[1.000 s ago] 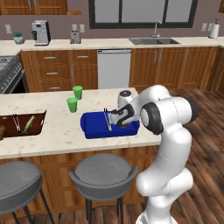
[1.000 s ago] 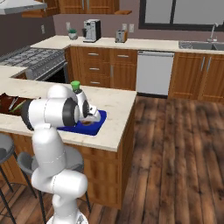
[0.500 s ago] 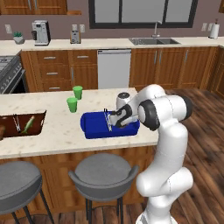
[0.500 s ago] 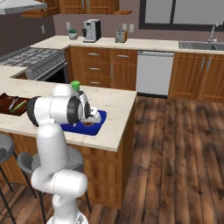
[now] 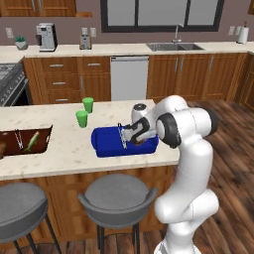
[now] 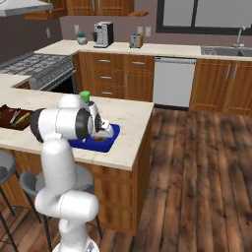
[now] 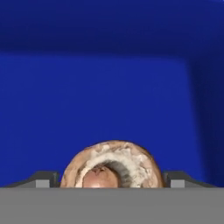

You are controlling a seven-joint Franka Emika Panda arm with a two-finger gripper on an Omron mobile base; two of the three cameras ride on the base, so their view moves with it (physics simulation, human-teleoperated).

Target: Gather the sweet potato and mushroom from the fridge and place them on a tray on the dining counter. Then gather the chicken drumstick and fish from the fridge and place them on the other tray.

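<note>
A blue tray (image 5: 106,144) lies on the pale dining counter (image 5: 64,158), near its right end. My gripper (image 5: 124,140) reaches down into the tray, whose rim (image 6: 112,132) shows past the arm in the right base view. In the hand view a brown mushroom (image 7: 113,164), pale gills facing the camera, rests on the blue tray floor (image 7: 109,87). It sits between my gripper's (image 7: 111,179) fingertips (image 7: 43,178), which stand wide on either side of it, open. The sweet potato, chicken drumstick, fish and fridge are out of view.
Two green cups (image 5: 88,104) (image 5: 81,118) stand just left of and behind the blue tray. A brown wooden tray (image 5: 25,141) with a green item lies further left. Grey round stools (image 5: 116,193) front the counter. A stove (image 6: 44,69) is beyond.
The arm has stayed in nearly the same pose over the blue tray. The tray and cups have not moved.
</note>
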